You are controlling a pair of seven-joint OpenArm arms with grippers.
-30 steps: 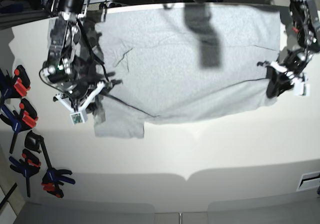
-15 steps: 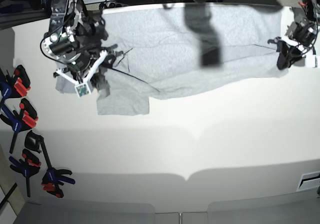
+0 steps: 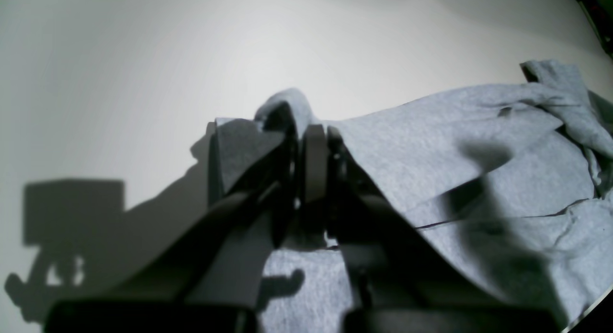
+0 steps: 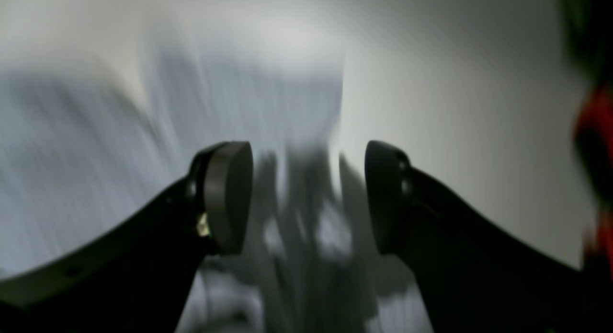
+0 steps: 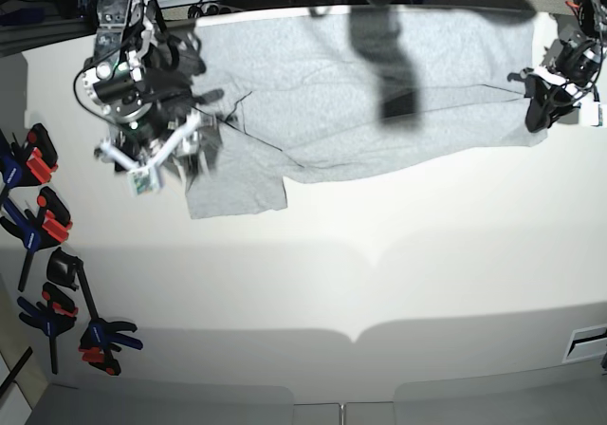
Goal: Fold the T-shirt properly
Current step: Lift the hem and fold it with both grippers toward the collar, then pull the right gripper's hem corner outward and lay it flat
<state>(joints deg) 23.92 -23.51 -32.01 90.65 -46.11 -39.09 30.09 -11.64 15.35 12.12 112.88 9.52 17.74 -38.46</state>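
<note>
The light grey T-shirt (image 5: 360, 93) lies plain side up along the table's far edge, with one sleeve (image 5: 237, 193) pointing toward the near side at the left. My left gripper (image 5: 542, 102) is at the shirt's right edge. In the left wrist view it (image 3: 299, 132) is shut on a raised fold of the grey cloth (image 3: 431, 146). My right gripper (image 5: 180, 155) is over the shirt's left edge by the sleeve. In the blurred right wrist view it (image 4: 309, 194) is open and empty above the cloth (image 4: 96, 132). No lettering shows.
Several red, blue and black spring clamps (image 5: 38, 216) lie along the left edge of the white table (image 5: 379, 273). Cables and arm bases crowd the far edge. A dark shadow (image 5: 389, 64) falls across the shirt.
Both arms dragged the shirt toward the far edge. The right gripper has since shifted slightly and now stands open over the sleeve; the left gripper keeps its hold.
</note>
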